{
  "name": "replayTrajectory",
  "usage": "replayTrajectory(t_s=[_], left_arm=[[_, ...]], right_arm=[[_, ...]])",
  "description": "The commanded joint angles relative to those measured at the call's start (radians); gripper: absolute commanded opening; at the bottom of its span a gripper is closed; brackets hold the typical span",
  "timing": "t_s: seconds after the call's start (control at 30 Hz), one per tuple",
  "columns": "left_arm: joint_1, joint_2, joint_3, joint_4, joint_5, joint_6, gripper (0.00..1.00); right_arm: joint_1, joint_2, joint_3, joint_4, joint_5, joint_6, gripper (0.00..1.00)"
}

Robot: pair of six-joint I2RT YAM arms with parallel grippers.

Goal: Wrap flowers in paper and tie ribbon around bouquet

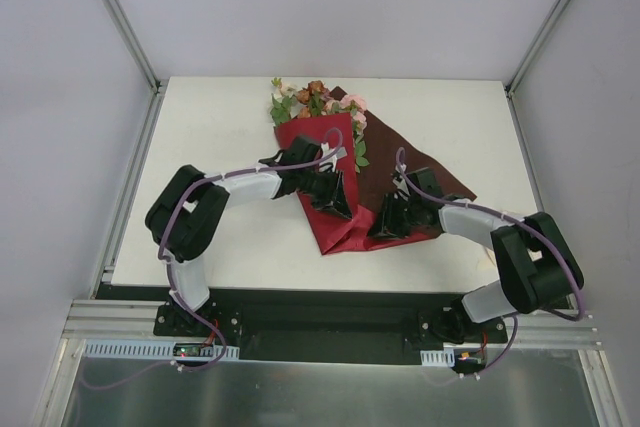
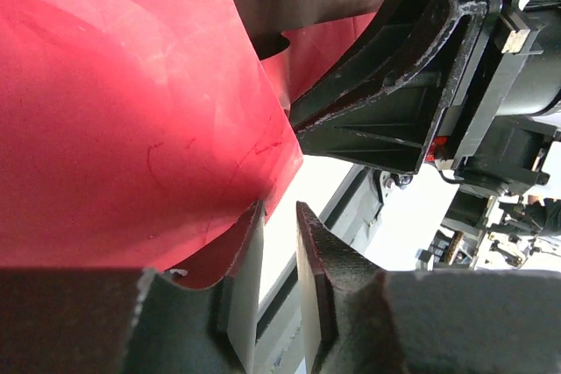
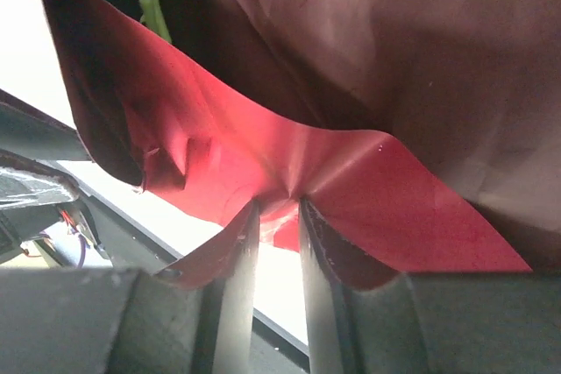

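Top external: left tool (image 1: 336,203) and right tool (image 1: 386,223), both narrowly ajar, crowd the paper (image 1: 312,137).

Both arms bent inward, left hand (image 1: 335,199) and right hand (image 1: 386,221) near each other, fingers narrowly parted

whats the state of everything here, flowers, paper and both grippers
flowers: lying in the paper, blooms poking out past its far end, stems under the fold
paper: partly folded over the flowers, not yet a closed cone
left gripper: open, narrow gap, at the paper's edge
right gripper: open, narrow gap, paper edge dipping between its fingers
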Motion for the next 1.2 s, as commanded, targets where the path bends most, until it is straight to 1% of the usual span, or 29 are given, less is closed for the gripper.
replayTrajectory(t_s=[0.0,0.13,0.2,0.3,0.43,0.63,0.67,0.77,0.83,0.9,0.93,1.03,1.07,1.17], left_arm=[[-0.010,0.029,-0.001,0.058,0.029,0.007,0.19],[-0.024,0.077,0.012,0.091,0.055,-0.008,0.19],[-0.037,0.098,0.021,0.098,0.065,-0.013,0.19],[-0.045,0.138,0.035,0.113,0.066,-0.024,0.19],[-0.042,0.178,0.046,0.119,0.065,-0.024,0.20],[-0.016,0.238,0.030,0.119,0.026,-0.059,0.19],[-0.013,0.240,0.026,0.119,0.017,-0.059,0.19],[-0.001,0.243,0.010,0.119,0.003,-0.064,0.19],[0.006,0.243,0.000,0.119,-0.003,-0.067,0.18],[0.010,0.241,-0.008,0.119,-0.006,-0.067,0.17],[0.010,0.240,-0.011,0.119,-0.006,-0.068,0.17],[0.012,0.249,-0.017,0.119,-0.003,-0.079,0.14],[0.012,0.252,-0.017,0.118,0.002,-0.083,0.13],[0.012,0.266,-0.019,0.108,0.005,-0.085,0.11]], right_arm=[[0.005,0.045,0.035,0.047,0.027,0.023,0.25],[0.007,0.065,0.034,0.053,0.050,0.034,0.23],[0.005,0.074,0.034,0.055,0.064,0.043,0.20],[0.005,0.083,0.043,0.060,0.062,0.044,0.17],[0.005,0.072,0.043,0.057,0.076,0.049,0.18],[0.007,0.056,0.048,0.026,0.076,0.026,0.30],[0.010,0.039,0.048,0.020,0.079,0.020,0.35],[0.030,0.003,0.054,-0.006,0.070,-0.015,0.46],[0.064,-0.004,0.072,-0.014,0.059,-0.028,0.45],[0.082,0.000,0.081,-0.017,0.064,-0.028,0.41],[0.082,0.002,0.077,-0.026,0.090,-0.022,0.38],[0.062,0.003,0.049,-0.028,0.140,-0.025,0.31],[0.053,0.005,0.029,-0.031,0.153,-0.032,0.27],[0.007,-0.020,-0.021,-0.051,0.210,-0.054,0.24]])
